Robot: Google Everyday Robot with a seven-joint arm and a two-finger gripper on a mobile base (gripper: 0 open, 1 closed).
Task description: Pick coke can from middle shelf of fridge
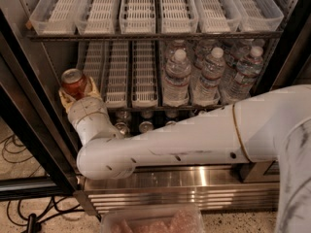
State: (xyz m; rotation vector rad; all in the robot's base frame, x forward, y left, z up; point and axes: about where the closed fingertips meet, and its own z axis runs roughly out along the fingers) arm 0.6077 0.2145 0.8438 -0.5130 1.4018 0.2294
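While the gripper (78, 92) is closed round its lower half, the coke can (73, 80) stands roughly upright, silver top upward, at the left end of the fridge's (184, 179) middle shelf (131, 101).

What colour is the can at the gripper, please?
Red, silver-topped coke can, camera view; gripper clasps it.

Lower half of coke can (74, 80) hidden inside end effector (77, 90) at left end of middle shelf (145, 102). Bottom cans (146, 126) mostly behind arm (194, 140).
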